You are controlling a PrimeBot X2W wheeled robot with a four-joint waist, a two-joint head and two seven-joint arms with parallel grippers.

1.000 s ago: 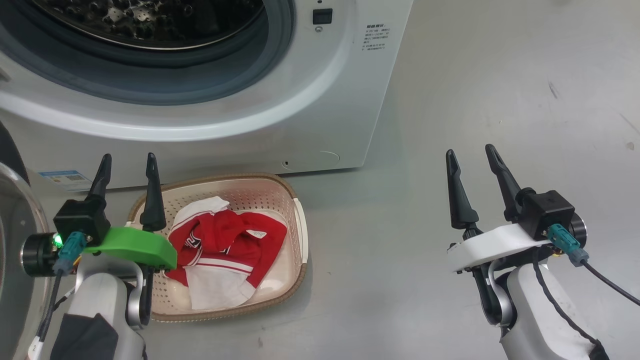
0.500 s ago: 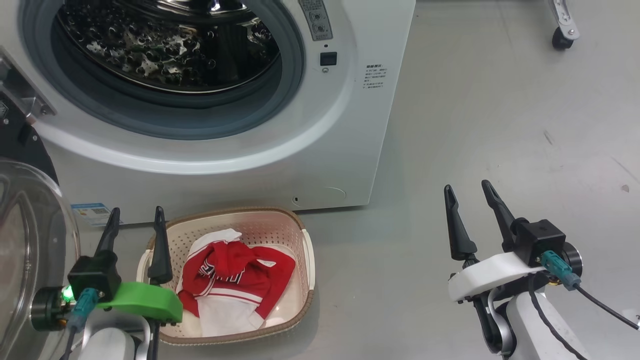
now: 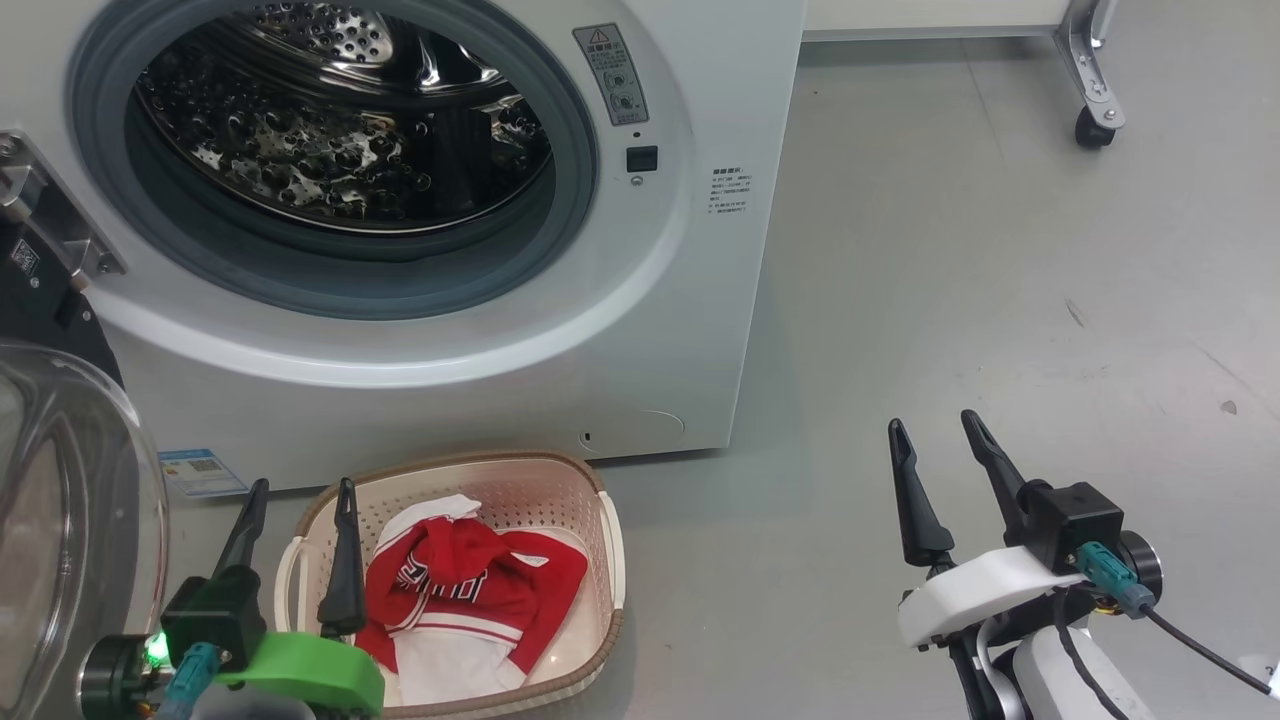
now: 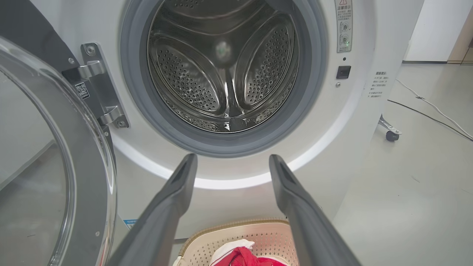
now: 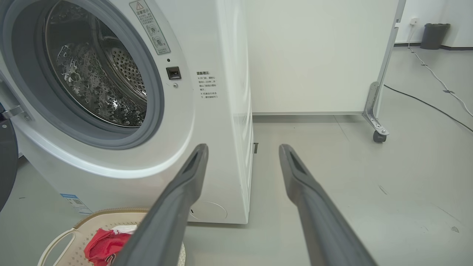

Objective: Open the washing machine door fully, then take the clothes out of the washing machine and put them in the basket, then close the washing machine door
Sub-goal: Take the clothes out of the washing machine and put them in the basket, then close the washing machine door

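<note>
On the floor (image 3: pixel 900 300), the clothes (image 3: pixel 470 590) lie in the basket (image 3: pixel 612 560) before the washing machine (image 3: pixel 700 300). The left claw (image 3: pixel 305 483) and right claw (image 3: pixel 930 418) gape empty. A push could slip off the open washing machine door (image 3: pixel 80 520), leaving it unlatched.

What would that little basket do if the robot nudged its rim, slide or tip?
Probably slide: the basket looks like thin perforated plastic, so likely light, and it sits on a smooth floor. Tipping seems unlikely, since it is low and wide, with the clothes lying in its bottom. Its walls may flex a little.
</note>
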